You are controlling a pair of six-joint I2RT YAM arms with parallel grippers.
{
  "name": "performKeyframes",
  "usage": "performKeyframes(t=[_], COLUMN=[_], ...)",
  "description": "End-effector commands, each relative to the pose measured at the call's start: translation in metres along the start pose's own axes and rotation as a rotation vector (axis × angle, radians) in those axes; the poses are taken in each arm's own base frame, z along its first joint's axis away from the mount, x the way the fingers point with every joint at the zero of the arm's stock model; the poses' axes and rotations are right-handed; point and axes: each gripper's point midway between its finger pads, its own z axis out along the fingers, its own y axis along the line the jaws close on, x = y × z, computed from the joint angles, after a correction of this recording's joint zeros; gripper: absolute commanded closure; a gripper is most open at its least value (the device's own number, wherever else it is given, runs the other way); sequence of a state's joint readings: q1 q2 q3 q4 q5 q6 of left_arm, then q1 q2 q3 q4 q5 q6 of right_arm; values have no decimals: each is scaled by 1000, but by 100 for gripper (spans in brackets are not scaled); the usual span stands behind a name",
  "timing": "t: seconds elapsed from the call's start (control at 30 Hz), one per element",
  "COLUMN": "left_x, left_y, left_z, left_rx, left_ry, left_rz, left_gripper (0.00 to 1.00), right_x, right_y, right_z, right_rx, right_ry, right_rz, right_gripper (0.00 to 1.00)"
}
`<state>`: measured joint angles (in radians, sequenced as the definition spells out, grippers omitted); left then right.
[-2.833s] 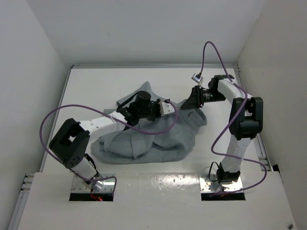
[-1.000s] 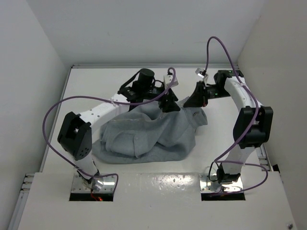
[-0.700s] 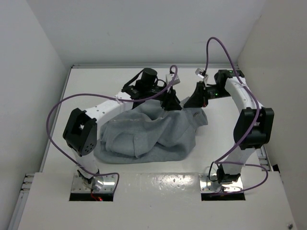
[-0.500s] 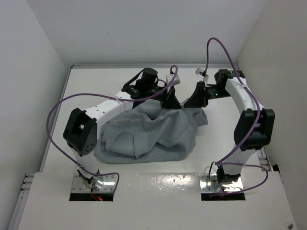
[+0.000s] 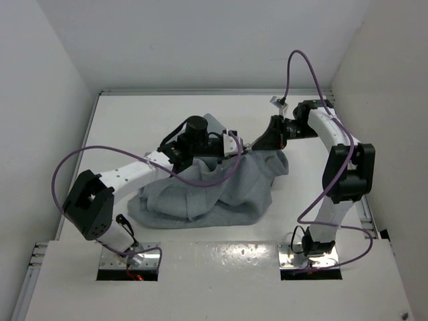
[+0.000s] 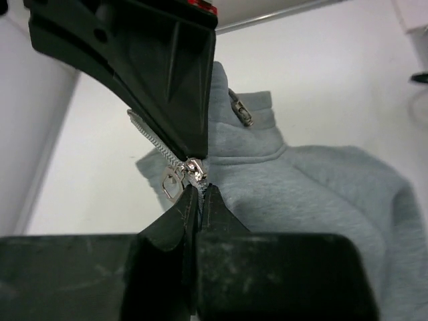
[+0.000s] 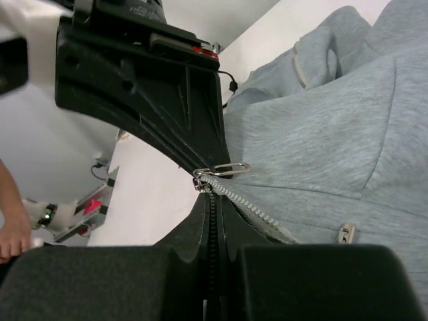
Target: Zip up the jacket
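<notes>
The light grey jacket (image 5: 221, 187) lies crumpled in the middle of the table, its collar raised between the two grippers. In the left wrist view my left gripper (image 6: 199, 194) is shut on the zipper edge just below the metal slider (image 6: 192, 166), whose ring-shaped pull tab (image 6: 170, 184) hangs to the left. From the other side, my right gripper (image 7: 212, 198) is shut on the zipper tape directly under the same slider (image 7: 200, 179). Both grippers meet tip to tip at the collar (image 5: 249, 148). A small metal snap (image 6: 242, 115) sits on the collar.
White walls (image 5: 60, 80) close in the table at the back and on both sides. Purple cables (image 5: 87, 152) loop over both arms. The right arm (image 5: 344, 167) stands along the right wall. A person's hand (image 7: 10, 234) shows at the far left edge of the right wrist view.
The left gripper has gone from open to shut on the zipper at the slider, and its wrist has swung nearer and lower. The right arm has barely moved.
</notes>
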<state>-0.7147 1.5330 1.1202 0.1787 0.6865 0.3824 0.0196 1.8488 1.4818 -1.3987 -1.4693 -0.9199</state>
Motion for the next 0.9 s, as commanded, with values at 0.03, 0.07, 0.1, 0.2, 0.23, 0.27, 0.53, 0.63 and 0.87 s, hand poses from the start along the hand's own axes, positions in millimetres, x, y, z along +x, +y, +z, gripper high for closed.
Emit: performKeyframes(t=[0.03, 0.07, 0.1, 0.2, 0.23, 0.27, 0.53, 0.63, 0.87], left_x=[-7, -7, -7, -9, -8, -8, -10, -13, -23], left_y=[-4, -3, -3, -1, -4, -4, -6, -5, -3], left_z=[-12, -12, -12, -8, -8, -8, -5, -3, -1], left_rx=[26, 26, 26, 45, 61, 61, 80, 84, 83], left_ry=[-10, -10, -10, -5, -7, -7, -9, -20, -37], left_rz=[295, 308, 308, 309, 301, 301, 233, 229, 187], left_gripper=[100, 100, 100, 100, 100, 100, 100, 100, 100], right_x=[-32, -31, -32, -29, -29, -30, -39, -30, -13], right_y=[42, 40, 41, 48, 50, 55, 59, 59, 59], right_z=[-10, -8, -7, -6, -6, -7, -15, -8, 5], right_rx=[-45, -52, -55, -51, -49, -47, -21, -24, -43], right_ry=[-155, -152, -158, -140, -136, -133, -123, -76, 6], right_rz=[342, 362, 359, 322, 310, 298, 260, 244, 266], right_gripper=[100, 100, 100, 88, 79, 73, 51, 51, 58])
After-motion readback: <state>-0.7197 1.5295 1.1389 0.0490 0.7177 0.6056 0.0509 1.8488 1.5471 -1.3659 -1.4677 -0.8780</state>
